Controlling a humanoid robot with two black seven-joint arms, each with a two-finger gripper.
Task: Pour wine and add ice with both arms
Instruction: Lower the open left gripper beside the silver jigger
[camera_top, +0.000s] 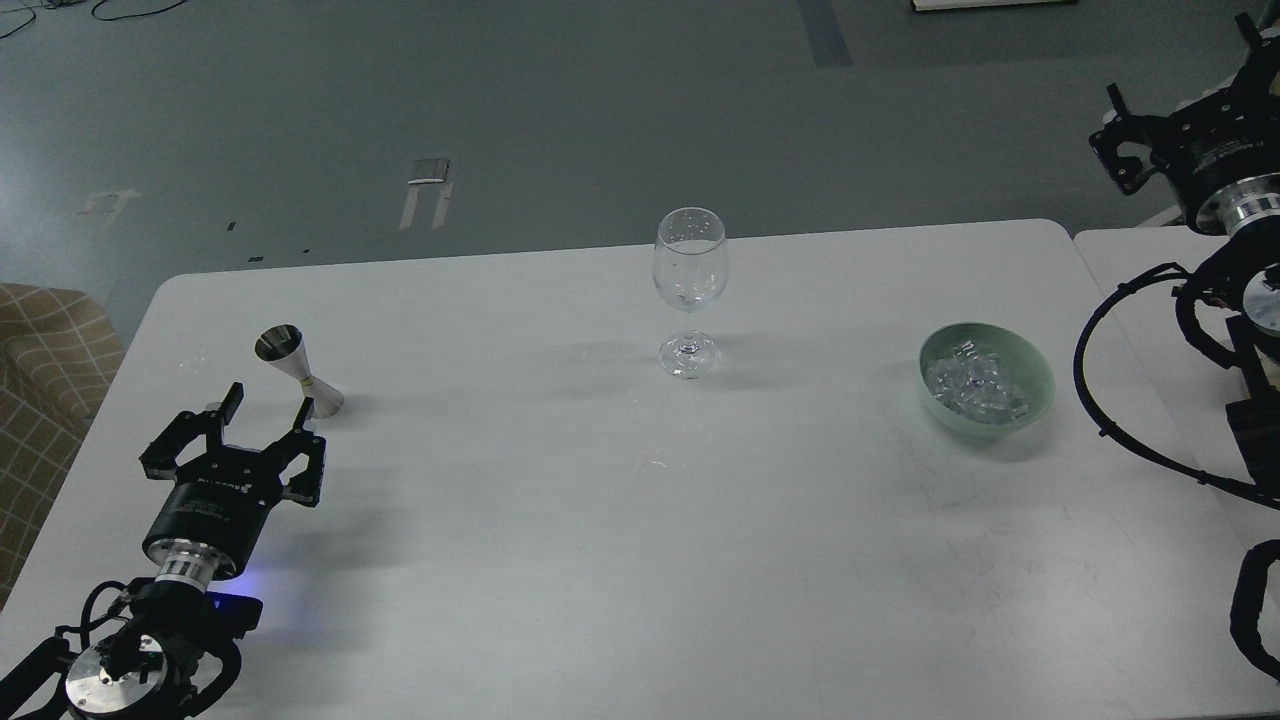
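A clear stemmed wine glass (690, 275) stands upright at the back middle of the white table (600, 520). A pale green bowl (1040, 378) at the right holds a heap of small clear ice cubes (975, 387). A small steel jigger (299, 370) stands at the left. My left gripper (268, 403) is open and empty, its fingers just in front of the jigger's base and apart from it. My right gripper (1180, 65) is raised at the far right, beyond the table's edge, open and empty, well away from the bowl.
A second white table (1130, 260) adjoins on the right under my right arm's looped cable (1100, 400). A checked brown seat (45, 350) stands off the table's left edge. Grey floor lies beyond the far edge.
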